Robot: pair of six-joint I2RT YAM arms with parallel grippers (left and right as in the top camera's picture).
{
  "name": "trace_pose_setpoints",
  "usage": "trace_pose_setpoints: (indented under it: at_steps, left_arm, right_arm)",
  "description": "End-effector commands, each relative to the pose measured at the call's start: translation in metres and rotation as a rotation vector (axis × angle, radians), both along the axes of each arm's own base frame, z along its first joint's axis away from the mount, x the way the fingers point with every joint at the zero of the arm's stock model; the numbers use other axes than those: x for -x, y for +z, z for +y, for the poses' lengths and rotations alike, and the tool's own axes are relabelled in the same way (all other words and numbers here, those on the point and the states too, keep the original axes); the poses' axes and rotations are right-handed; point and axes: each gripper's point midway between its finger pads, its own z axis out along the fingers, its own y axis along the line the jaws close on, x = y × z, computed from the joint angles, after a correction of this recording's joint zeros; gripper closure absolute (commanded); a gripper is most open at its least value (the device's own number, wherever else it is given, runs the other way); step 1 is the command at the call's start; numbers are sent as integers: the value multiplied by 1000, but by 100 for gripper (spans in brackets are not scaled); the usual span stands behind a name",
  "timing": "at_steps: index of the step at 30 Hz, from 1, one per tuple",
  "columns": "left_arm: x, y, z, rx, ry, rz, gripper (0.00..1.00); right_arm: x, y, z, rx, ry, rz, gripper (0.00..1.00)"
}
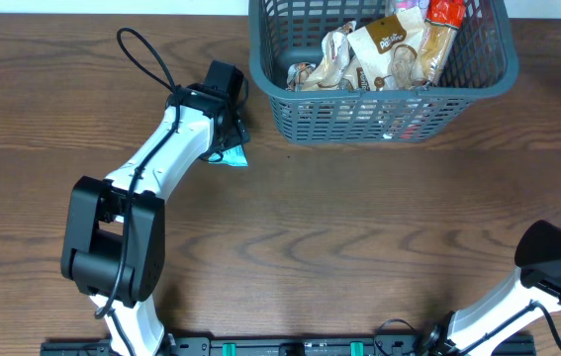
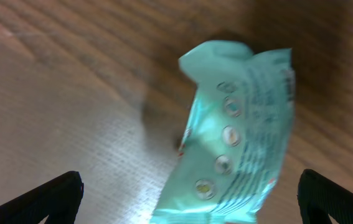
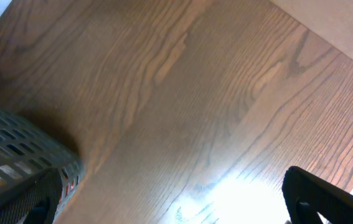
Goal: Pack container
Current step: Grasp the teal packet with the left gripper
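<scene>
Closest to us, the teal packet (image 2: 238, 130) lies on the desk (image 1: 359, 227) between the 2 fingers of the left gripper (image 2: 188, 202), whose jaws stand spread wide and clear of it on both sides. From above, we see the packet left of the basket (image 1: 384, 109), near its near left corner but apart from it. We find the basket at the desk's far edge, right of centre, with several snacks (image 1: 379, 54) inside. The right gripper (image 3: 176, 202) hangs over the wood, jaws spread, gripping nothing.
</scene>
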Motion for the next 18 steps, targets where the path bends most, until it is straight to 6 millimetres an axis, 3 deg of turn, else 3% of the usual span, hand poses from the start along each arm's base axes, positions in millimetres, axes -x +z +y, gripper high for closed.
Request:
trace_pose_setpoints:
  at_steps: [1,7,18]
  left_arm:
    - [-3,-5,-9,23,-24,-5,1]
    - [-7,-10,-21,32,-46,-19,1]
    - [-1,-44,-25,18,-57,53,1]
  right_arm:
    - [4,0,-6,11,-10,9,1]
    - [4,0,-7,12,-10,8,1]
    - [4,0,-7,12,-10,8,1]
